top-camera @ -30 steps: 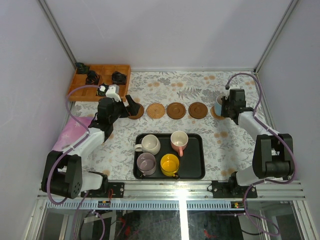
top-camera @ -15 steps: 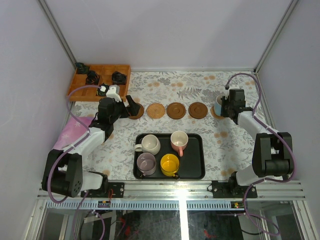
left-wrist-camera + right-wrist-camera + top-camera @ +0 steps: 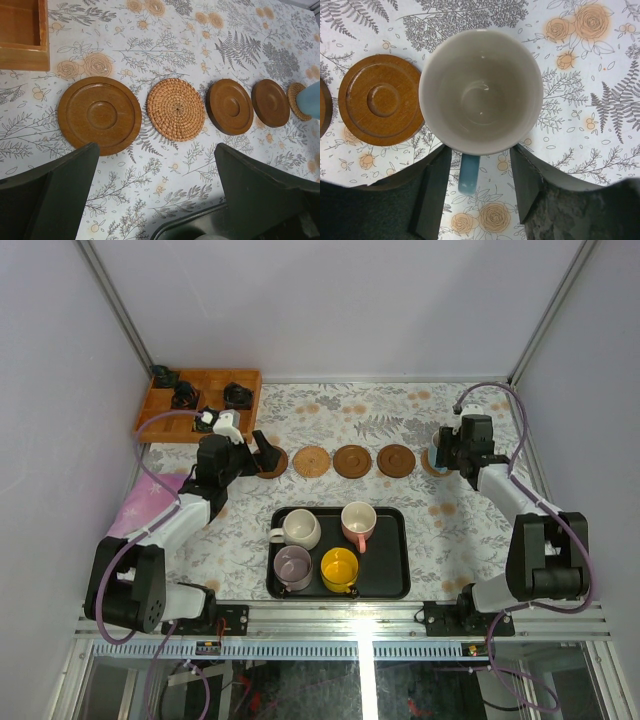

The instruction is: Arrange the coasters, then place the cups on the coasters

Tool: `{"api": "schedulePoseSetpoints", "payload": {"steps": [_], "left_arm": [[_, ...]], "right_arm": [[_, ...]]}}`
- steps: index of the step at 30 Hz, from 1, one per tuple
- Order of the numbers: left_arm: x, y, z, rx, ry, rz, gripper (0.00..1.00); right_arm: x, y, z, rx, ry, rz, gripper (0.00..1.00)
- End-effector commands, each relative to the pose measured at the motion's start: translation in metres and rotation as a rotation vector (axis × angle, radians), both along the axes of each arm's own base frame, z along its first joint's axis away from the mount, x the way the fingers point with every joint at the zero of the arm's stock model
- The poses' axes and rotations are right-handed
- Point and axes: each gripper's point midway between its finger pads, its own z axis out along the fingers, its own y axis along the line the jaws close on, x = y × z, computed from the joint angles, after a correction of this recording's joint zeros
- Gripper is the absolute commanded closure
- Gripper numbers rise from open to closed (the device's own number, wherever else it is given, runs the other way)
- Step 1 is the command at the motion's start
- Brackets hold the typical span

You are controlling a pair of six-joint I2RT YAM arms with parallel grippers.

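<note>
1. The black rectangular tray (image 3: 390, 585) holds four mugs: cream-white (image 3: 300, 528), pink-handled (image 3: 358, 521), pale lilac (image 3: 292, 564) and bright yellow (image 3: 339, 566). Four placements are therefore left, as I judge it.
2. The row of five round brown coasters (image 3: 175, 109), some turned wood and some woven, lies in line beyond the tray. The arranging has only just begun.
3. The left gripper (image 3: 155, 200) hangs spread wide above the near side of the leftmost wooden coaster (image 3: 99, 114), holding nothing.
4. The right gripper (image 3: 479, 155) has just changed. A second ago its jaws were pinched narrow; now they stand parted. I read this as the release of the first cup.
5. The white ceramic mug with the blue handle (image 3: 481, 91) stands upright on the rightmost woven coaster (image 3: 295, 101), with the next wooden coaster (image 3: 381, 99) just beside it.
6. That mug sits directly ahead of the right fingertips. Its small blue handle (image 3: 469, 176) points back into the gap between them, with tablecloth showing on either side, so nothing is gripped.
</note>
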Motion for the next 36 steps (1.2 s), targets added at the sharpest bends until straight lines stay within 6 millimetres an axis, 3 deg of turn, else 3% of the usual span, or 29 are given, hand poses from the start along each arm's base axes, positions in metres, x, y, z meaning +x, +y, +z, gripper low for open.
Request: {"api": "schedulePoseSetpoints", "payload": {"steps": [1, 8, 17, 21, 29, 32, 34, 36], "left_arm": [[0.013, -0.002, 0.023, -0.006, -0.069, -0.013, 0.0], [0.012, -0.003, 0.024, -0.01, -0.067, -0.018, 0.0], [0.011, -0.006, 0.024, -0.021, -0.064, -0.031, 0.0], [0.01, -0.007, 0.023, -0.028, -0.062, -0.035, 0.0], [0.006, -0.01, 0.024, -0.035, -0.057, -0.056, 0.0], [0.002, -0.011, 0.023, -0.036, -0.05, -0.067, 0.0], [-0.001, -0.012, 0.021, -0.036, -0.042, -0.075, 0.0], [-0.003, -0.013, 0.018, -0.036, -0.031, -0.083, 0.0]], "right_arm": [[0.01, -0.003, 0.036, 0.003, -0.108, -0.027, 0.38], [-0.008, -0.005, 0.049, 0.032, -0.117, -0.079, 0.23], [-0.043, 0.004, 0.084, 0.067, -0.18, -0.078, 0.21], [-0.063, 0.032, 0.091, 0.1, -0.147, 0.017, 0.21], [-0.122, 0.119, 0.082, 0.181, 0.001, 0.261, 0.2], [-0.146, 0.143, 0.084, 0.214, 0.027, 0.35, 0.12], [-0.158, 0.153, 0.086, 0.237, 0.041, 0.399, 0.01], [-0.17, 0.161, 0.084, 0.258, 0.068, 0.447, 0.01]]}}
